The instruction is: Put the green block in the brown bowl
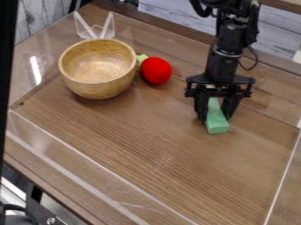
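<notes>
The green block point(217, 120) is a short light-green bar lying on the wooden table, right of centre, with its far end up between my fingers. My gripper point(219, 105) comes straight down on that end, its dark fingers point(199, 103) pressed on either side and shut on the block. The block's near end still touches the tabletop. The brown bowl point(70, 83), round and wooden with a thick rim, stands empty at the left, well away from the gripper.
A red ball point(156, 70) sits just right of the bowl, between it and the gripper. Clear plastic pieces point(94, 28) stand behind the bowl. The table's raised edge point(24, 110) runs along the left and front.
</notes>
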Available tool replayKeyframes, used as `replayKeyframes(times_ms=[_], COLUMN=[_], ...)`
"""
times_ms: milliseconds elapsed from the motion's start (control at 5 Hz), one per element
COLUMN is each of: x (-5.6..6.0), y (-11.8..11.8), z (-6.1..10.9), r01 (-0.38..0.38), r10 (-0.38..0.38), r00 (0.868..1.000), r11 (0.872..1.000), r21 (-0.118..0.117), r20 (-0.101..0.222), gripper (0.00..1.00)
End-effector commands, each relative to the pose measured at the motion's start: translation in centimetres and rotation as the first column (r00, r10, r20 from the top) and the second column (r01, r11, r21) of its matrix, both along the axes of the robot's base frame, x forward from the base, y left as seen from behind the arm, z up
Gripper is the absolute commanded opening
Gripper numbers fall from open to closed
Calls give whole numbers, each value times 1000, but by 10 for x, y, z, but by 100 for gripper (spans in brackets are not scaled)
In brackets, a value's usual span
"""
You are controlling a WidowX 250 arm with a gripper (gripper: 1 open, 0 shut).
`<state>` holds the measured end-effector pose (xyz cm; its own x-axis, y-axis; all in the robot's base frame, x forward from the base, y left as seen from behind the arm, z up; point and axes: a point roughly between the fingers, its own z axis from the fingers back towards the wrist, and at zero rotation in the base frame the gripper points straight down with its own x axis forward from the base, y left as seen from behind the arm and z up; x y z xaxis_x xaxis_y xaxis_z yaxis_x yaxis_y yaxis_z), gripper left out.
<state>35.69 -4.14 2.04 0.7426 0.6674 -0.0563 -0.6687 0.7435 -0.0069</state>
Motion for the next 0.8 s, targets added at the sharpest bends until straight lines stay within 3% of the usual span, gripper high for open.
replayKeyframes(times_ms=[0,200,400,600], x=[20,18,13,-2], y=[14,28,62,81], z=[50,76,111,138], r01=[-59,-113,-195,-192], r10=[57,115,201,202], r00=[987,979,960,958], r11=[998,993,980,979], r21=[3,-23,-50,-65], r20=[152,166,194,204], gripper=[0,0,0,0])
